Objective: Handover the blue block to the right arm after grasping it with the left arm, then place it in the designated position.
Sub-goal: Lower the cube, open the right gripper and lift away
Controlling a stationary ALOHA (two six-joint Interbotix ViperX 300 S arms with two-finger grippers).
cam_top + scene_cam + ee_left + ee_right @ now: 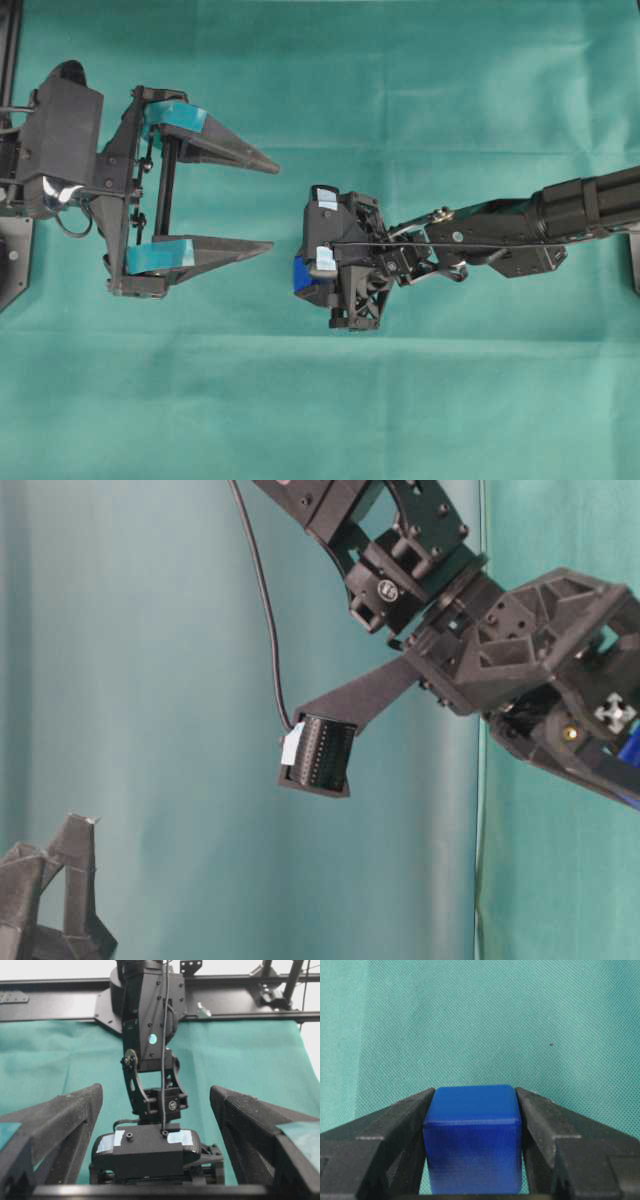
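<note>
Looking at your right wrist view, you've got the blue block [472, 1137] pinched squarely between the two plain black fingers [387, 1135], one pad flat against each side face, green cloth [470, 1020] beneath it. From overhead, your right gripper [300, 275] sits near the middle of the table, pointed down, so only a blue sliver of the block [299, 273] shows at its left edge under the wrist camera housing. Whether the block touches the cloth or hangs above it, you can't tell from these views. Your left gripper [265, 205] is at the left side, lying level, its teal-taped fingers [215, 145] spread as wide as they go with nothing between them, tips aimed toward the right arm [560, 215] and clear of it. The left wrist view confirms that: both fingers far apart, the right arm's wrist framed in the gap.
</note>
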